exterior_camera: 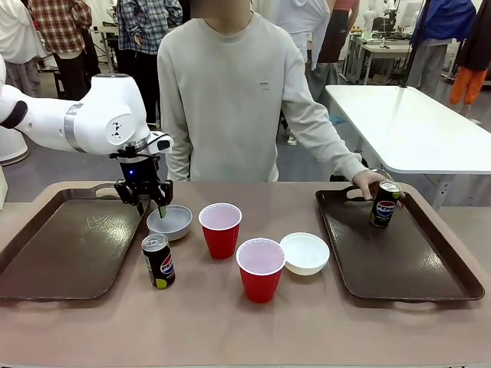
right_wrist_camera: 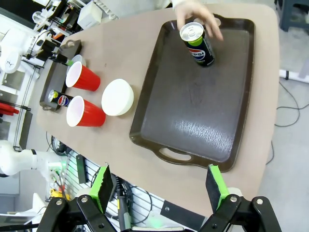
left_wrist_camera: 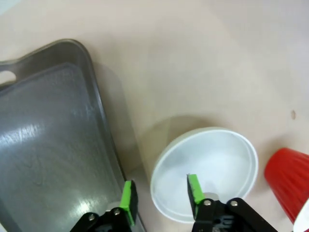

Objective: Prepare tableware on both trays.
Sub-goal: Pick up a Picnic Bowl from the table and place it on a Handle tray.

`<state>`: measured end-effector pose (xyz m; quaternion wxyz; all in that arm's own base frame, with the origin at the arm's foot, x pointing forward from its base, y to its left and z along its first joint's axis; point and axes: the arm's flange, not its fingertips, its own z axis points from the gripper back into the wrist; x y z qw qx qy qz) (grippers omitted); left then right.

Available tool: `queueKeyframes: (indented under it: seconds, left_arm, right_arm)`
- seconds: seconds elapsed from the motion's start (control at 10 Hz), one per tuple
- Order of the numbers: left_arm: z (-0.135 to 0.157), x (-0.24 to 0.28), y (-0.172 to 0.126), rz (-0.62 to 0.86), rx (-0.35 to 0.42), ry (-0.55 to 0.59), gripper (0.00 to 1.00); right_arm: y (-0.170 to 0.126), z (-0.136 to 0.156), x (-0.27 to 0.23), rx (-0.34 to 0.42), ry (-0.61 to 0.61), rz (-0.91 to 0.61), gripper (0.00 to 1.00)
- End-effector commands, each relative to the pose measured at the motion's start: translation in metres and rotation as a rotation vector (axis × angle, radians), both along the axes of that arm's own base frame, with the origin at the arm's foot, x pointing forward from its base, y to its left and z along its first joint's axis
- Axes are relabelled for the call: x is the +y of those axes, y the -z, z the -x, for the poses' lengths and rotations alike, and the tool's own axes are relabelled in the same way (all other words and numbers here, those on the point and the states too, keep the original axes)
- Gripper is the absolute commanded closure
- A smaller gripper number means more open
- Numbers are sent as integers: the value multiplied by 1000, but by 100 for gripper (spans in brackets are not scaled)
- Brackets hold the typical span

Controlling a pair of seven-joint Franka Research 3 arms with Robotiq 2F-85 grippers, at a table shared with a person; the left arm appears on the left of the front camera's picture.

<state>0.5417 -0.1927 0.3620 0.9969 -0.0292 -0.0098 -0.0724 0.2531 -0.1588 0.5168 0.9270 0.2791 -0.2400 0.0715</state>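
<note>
Green pads of the left gripper stand partly apart astride the rim of a bowl, one inside and one outside, not pinching it. The bowl sits on the table just beside the left tray. The right gripper hangs wide open and empty off to the side of the right tray, where a person's hand touches an upright can.

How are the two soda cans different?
The near can stands on the bare table; the far can is on the right tray. A person's hand touches the far can; nothing touches the near can. Both are black-and-blue Pepsi cans.
</note>
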Motion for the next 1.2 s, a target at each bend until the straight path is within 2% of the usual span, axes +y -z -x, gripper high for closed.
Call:
queueKeyframes:
  seconds: [0.0,0.1,0.2,0.4,0.5,0.6,0.9,1.1]
  left_arm:
    - [2,-2,-11,-1,21,15,100]
    - [0,-2,-6,-17,37,9,94]
    - [0,-2,0,-30,50,5,100]
    - [-2,0,3,-48,46,12,100]
    - [-1,0,4,-62,37,24,91]
    - [1,0,5,-74,37,35,100]
    - [6,1,3,-64,30,69,100]
    - [15,-2,-4,-29,26,104,80]
  right_arm:
    - [2,0,-1,3,0,-4,0]
    - [2,0,-1,3,0,-4,0]
    - [2,0,-1,3,0,-4,0]
    - [2,0,-1,3,0,-4,0]
    - [2,0,-1,3,0,-4,0]
    - [2,0,-1,3,0,-4,0]
    - [2,0,-1,3,0,-4,0]
    - [2,0,-1,3,0,-4,0]
